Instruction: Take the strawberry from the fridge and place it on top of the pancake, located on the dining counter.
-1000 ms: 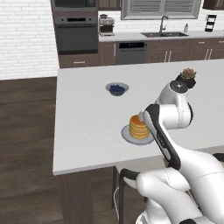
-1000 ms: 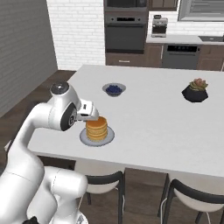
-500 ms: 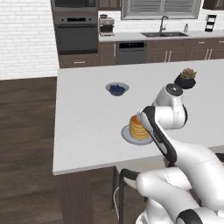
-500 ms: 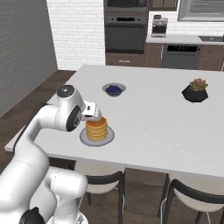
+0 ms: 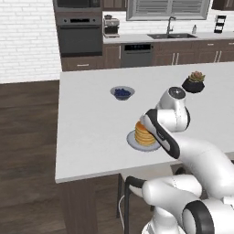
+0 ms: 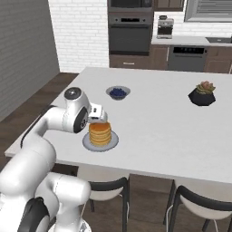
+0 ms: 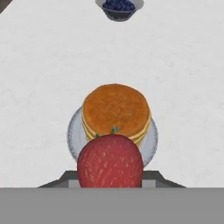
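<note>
The hand [image 6: 100,118] is positioned at the near side of the pancake [image 6: 99,133], just above the top of the stack, as seen in the right base view. In the left base view the hand [image 5: 142,121] sits at the same stack [image 5: 145,134], partly hidden by the arm's own wrist.

Hand state: the jaws are partly closed on the strawberry [image 7: 110,161]. In the hand view the red fruit sits between the finger tips at the bottom of the picture, with its green leaves pointing toward the stack. The finger tips themselves show on either side of the fruit.

Strawberry location: held in the hand, above the near edge of the pancake [image 7: 116,112]. It is not resting on the stack; whether it touches the stack's near edge cannot be told from these views.

Pancake location: a golden-brown stack on a small round grey plate [image 7: 150,139], which stands on the white surface [image 6: 163,122] of the dining island, close to its near edge.

Other items on the surface:
- A small grey bowl of dark berries [image 6: 118,93] stands farther back than the plate, well apart from it. In the hand view the bowl [image 7: 119,7] lies at the top edge.
- A dark pot with a succulent [image 6: 202,94] stands to the far right of the pancake, well apart.

Two dark chairs [image 6: 108,190] stand under the near edge of the surface. A wall oven [image 6: 130,32] and brown cabinets [image 5: 196,51] line the far wall.
</note>
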